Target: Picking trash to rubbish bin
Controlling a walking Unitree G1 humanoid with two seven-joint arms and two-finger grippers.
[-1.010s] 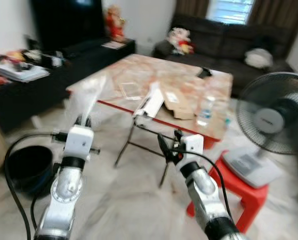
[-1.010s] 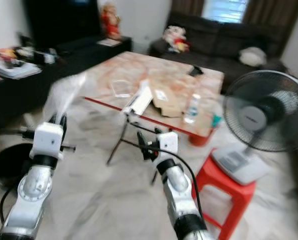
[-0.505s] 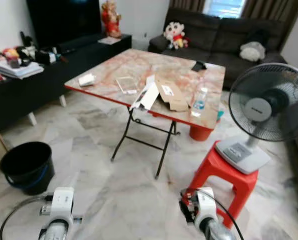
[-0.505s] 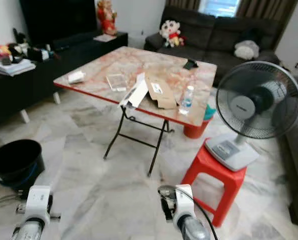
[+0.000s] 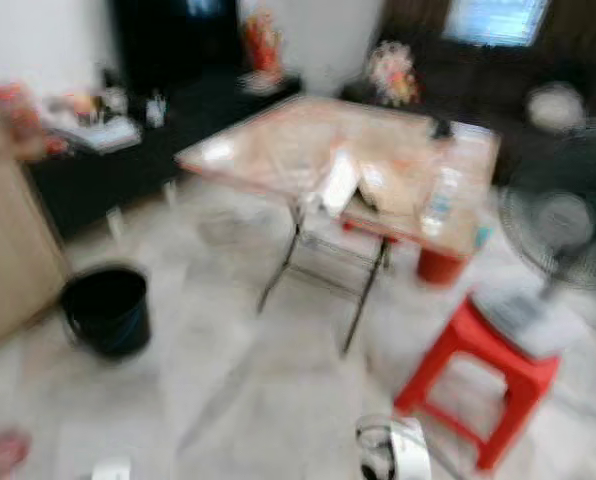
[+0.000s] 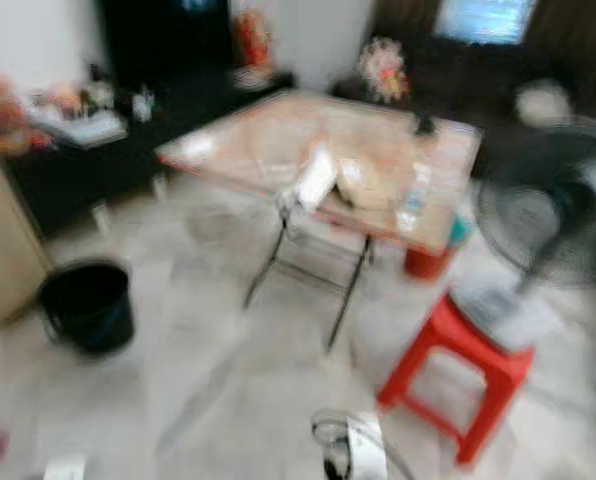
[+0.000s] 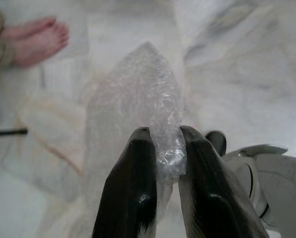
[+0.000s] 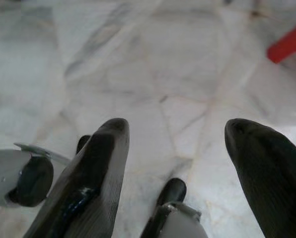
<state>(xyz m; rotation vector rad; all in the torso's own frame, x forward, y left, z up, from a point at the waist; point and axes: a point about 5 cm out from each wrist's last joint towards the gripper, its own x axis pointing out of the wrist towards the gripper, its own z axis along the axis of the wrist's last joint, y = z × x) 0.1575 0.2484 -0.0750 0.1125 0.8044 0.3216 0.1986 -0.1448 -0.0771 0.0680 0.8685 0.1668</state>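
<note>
Your left tool (image 7: 162,144) is clamped on a sheet of bubble wrap (image 7: 138,109) above the floor, while your right tool (image 8: 175,144) hangs spread wide, holding nothing. Head views are blurred: the black bin (image 5: 106,310) sits at nine o'clock, the counter (image 5: 278,150) at twelve, its clutter unreadable.

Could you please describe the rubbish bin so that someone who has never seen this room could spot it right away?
Start at the folding table with the orange marbled top in the middle of the room. On the pale marble floor to its left, near a tan cabinet, stands the rubbish bin. It is a round, open black bucket, the only dark container on the floor, unlike the red stool on the table's right.
</note>
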